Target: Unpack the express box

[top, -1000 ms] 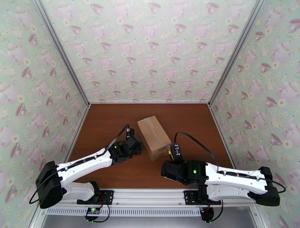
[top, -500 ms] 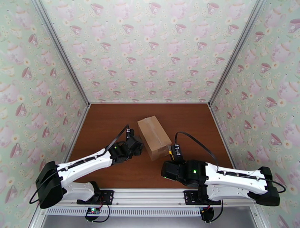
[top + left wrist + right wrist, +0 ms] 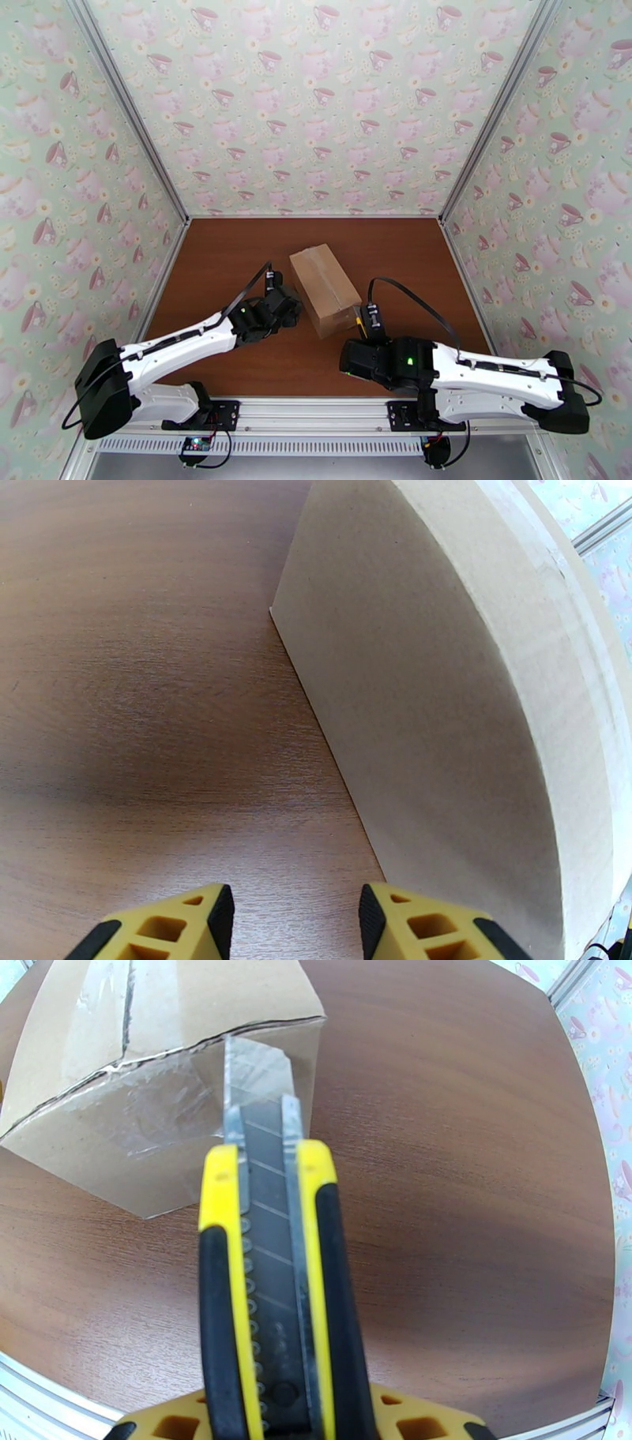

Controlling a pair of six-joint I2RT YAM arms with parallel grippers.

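Closed express box (image 3: 324,288) lying at mid-table (image 3: 237,253), its flaps sealed by clear tape (image 3: 158,1110) that runs along the top seam and down the box's near end face. Left gripper (image 3: 292,906) beside the box's left long wall, fingers apart with nothing between them. Right gripper (image 3: 292,1426) at the box's near end, closed on a yellow-and-black utility knife (image 3: 268,1276) whose extended blade points at the taped edge.

Handling: the cardboard looks stiff but dentable. The carton is probably light, though its contents are hidden. It is likely to slide on the smooth wood under blade pressure, so it is best braced on the flat left wall, clear of the glossy tape.

Markings: no label, print or brand can be read on box or knife.
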